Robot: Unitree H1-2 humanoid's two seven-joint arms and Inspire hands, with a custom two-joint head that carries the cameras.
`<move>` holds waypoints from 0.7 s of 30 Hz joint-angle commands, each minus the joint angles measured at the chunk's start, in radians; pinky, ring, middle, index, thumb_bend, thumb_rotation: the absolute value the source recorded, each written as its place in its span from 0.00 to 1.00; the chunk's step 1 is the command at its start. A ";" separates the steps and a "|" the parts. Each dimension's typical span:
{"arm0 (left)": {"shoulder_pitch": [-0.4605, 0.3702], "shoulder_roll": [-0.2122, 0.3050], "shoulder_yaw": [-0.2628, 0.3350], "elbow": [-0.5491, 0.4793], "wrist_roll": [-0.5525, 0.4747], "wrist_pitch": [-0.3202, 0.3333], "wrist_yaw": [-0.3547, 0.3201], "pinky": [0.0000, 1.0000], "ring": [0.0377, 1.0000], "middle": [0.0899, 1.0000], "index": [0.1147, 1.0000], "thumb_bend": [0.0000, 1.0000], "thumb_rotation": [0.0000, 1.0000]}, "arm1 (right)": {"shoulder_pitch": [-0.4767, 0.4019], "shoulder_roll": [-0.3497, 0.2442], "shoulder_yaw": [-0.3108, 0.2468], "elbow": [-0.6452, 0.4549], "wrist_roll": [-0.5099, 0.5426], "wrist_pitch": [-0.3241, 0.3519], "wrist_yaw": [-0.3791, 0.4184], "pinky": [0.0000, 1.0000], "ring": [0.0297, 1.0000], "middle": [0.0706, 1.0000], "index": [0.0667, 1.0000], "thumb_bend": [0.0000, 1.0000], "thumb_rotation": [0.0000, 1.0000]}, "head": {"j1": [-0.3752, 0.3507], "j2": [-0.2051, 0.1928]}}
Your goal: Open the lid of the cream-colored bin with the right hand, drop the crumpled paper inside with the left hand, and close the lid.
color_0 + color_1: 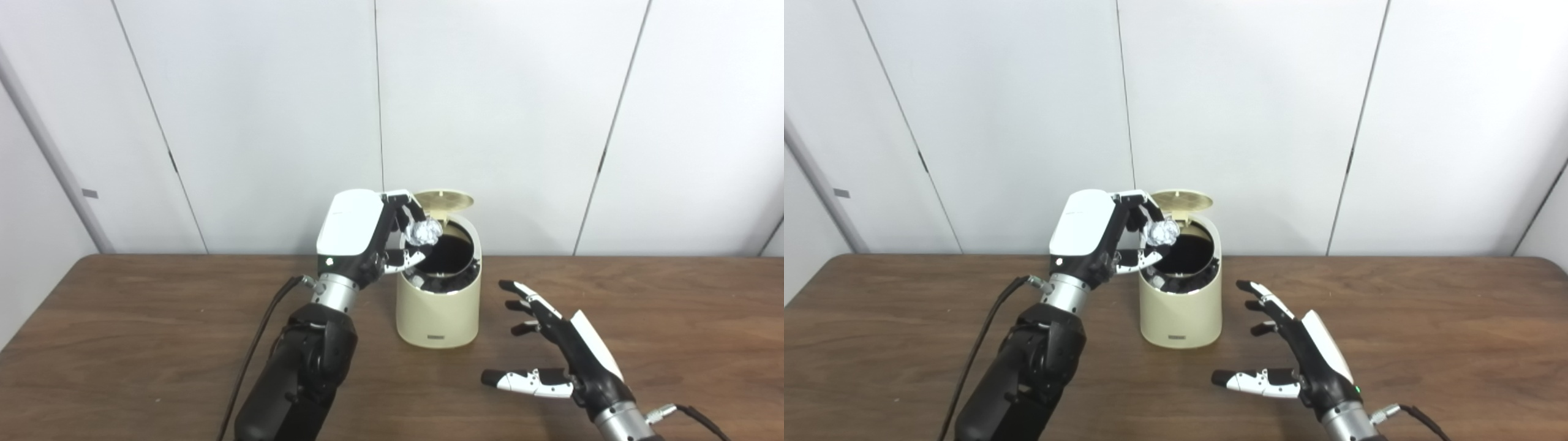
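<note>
The cream-colored bin (436,309) stands on the table with its lid (444,199) tipped up at the back, showing the dark inside. My left hand (361,236) is raised at the bin's left rim and is shut on the crumpled paper (424,231), which hangs over the left side of the opening. My right hand (560,352) is open and empty, low over the table to the right of the bin and apart from it. The bin (1181,306) and paper (1160,232) also show in the right eye view.
The brown wooden table (153,331) runs across the view. White wall panels stand behind it. A black cable (260,340) trails from my left wrist down over the table.
</note>
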 commanded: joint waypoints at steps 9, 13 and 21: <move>-0.081 -0.008 -0.022 0.065 -0.022 -0.019 0.050 0.45 0.41 0.38 0.46 0.52 0.00 | -0.016 0.000 -0.017 -0.054 -0.004 0.003 -0.024 0.69 0.84 0.93 0.89 0.71 0.32 | -0.005 0.007; -0.090 -0.009 -0.031 0.093 -0.032 -0.023 0.060 0.44 0.39 0.37 0.46 0.52 0.00 | -0.017 0.002 -0.018 -0.052 0.001 0.001 -0.024 0.69 0.85 0.93 0.90 0.71 0.30 | -0.006 0.008; -0.091 -0.008 -0.053 0.095 -0.033 -0.004 0.051 0.50 0.47 0.41 0.47 0.52 0.00 | -0.018 0.002 -0.021 -0.055 0.002 0.006 -0.023 0.70 0.85 0.93 0.90 0.70 0.28 | -0.005 0.010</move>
